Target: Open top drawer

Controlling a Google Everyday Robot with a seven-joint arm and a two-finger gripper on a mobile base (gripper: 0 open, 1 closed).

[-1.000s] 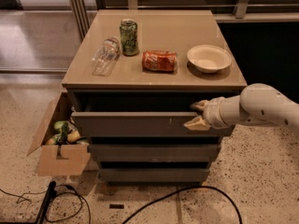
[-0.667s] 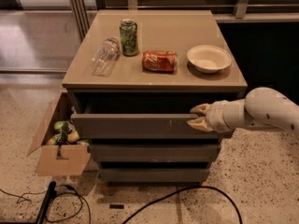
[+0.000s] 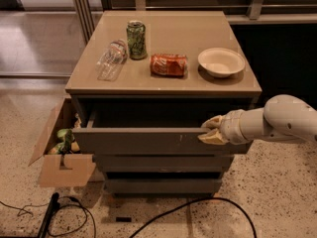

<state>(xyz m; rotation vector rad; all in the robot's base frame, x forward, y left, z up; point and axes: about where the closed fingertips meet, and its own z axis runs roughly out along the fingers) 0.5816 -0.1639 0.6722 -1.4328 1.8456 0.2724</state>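
The top drawer (image 3: 143,140) of the grey-brown cabinet is pulled partly out, and its dark interior shows behind the flat front. Small pale scuff marks sit on the front just right of its middle. My gripper (image 3: 212,129) comes in from the right on a white arm and is at the right end of the drawer front, with one pale finger over the top edge and one against the front face. Two narrower drawers (image 3: 163,162) below stay closed.
On the cabinet top (image 3: 218,86) stand a green can (image 3: 136,39), a clear plastic bottle on its side (image 3: 112,59), a red can on its side (image 3: 169,65) and a white bowl (image 3: 221,62). An open cardboard box (image 3: 62,155) sits on the floor at left. Cables (image 3: 188,209) lie in front.
The drawer has slid further out toward the camera, showing more of its interior. My gripper has moved with it at the right end of the front.
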